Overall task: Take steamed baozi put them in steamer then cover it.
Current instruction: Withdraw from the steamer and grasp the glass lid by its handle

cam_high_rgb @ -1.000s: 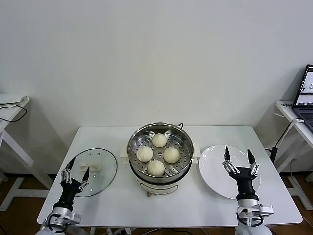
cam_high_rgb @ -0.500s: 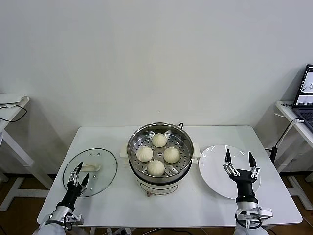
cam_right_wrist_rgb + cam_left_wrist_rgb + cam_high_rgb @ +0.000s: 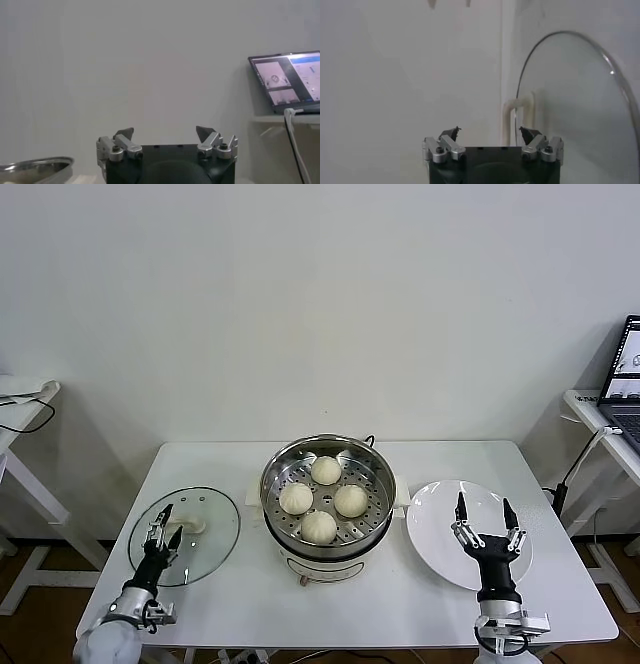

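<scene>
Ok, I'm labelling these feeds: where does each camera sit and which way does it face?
Head view: high on the robot, looking down at the table with the steamer; both arms show.
Left wrist view: behind the open left gripper, facing the cover, also seen from the head.
Right wrist view: behind the open right gripper, facing the wall and laptop.

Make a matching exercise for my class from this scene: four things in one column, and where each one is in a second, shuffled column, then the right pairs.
Things
1. baozi
2. glass lid
3. white plate
4. laptop

Places
A. flat on the table, to the left of the steamer
B. on a side table at the far right
C. on the perforated tray inside the steamer
D. on the table, to the right of the steamer, nothing lying on it

Pairs: 1-C, 2-A, 3-D, 4-B
</scene>
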### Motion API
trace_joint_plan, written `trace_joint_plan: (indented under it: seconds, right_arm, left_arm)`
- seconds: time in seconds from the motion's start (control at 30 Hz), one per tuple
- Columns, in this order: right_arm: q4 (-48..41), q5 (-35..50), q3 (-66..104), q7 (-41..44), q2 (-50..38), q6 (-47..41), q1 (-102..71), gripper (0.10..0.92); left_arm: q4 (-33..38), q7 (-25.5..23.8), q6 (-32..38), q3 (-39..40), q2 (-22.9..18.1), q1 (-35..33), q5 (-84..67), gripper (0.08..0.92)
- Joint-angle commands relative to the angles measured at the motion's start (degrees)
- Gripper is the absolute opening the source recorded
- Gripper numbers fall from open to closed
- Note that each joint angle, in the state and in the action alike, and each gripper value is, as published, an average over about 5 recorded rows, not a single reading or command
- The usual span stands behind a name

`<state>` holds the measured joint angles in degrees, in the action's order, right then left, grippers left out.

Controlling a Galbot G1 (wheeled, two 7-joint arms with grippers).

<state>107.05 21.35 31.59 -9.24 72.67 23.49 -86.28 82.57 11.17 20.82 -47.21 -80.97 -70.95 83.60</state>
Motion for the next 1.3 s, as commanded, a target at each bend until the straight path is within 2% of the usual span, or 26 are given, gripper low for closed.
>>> trace_joint_plan:
  seconds: [0.03, 0.37, 0.47, 0.7, 1.0, 1.17, 1.3]
  right_arm:
    - [-0.25, -0.56, -0.22, -0.04, 0.15, 0.2, -0.12, 0.823]
    - [-1.3, -1.6, -0.36, 0.05, 0.29, 0.58, -0.05, 0.823]
    - [-1.71, -1.82, -0.54, 0.1, 0.36, 0.75, 0.03, 0.823]
    - [-2.36, -2.12, -0.96, 0.22, 0.31, 1.13, 0.32, 0.823]
    - [-2.54, -2.22, -1.24, 0.23, 0.23, 1.4, 0.53, 0.823]
    - [-2.44, -2.23, -1.12, 0.2, 0.2, 1.56, 0.67, 0.823]
    - [-2.32, -2.24, -0.92, 0.17, 0.07, 1.65, 0.68, 0.823]
  left_arm:
    - [-4.72, 0.88, -0.56, 0.41, 0.0, 5.02, 2.12, 0.823]
    - [-7.76, 2.41, -0.78, 0.98, -0.02, 6.94, 2.19, 0.823]
    - [-8.75, 2.93, -0.78, 1.13, -0.06, 7.05, 2.32, 0.797]
    - [-10.16, 3.85, -0.58, 0.93, -0.35, 7.2, 2.98, 0.61]
    - [-8.12, 4.87, -0.26, 0.62, -0.6, 6.82, 2.83, 0.351]
    - [-3.07, 4.92, -0.51, 0.33, -0.82, 5.56, 2.55, 0.214]
    - [3.04, 4.0, -1.7, -0.17, -0.67, 3.25, 1.9, 0.187]
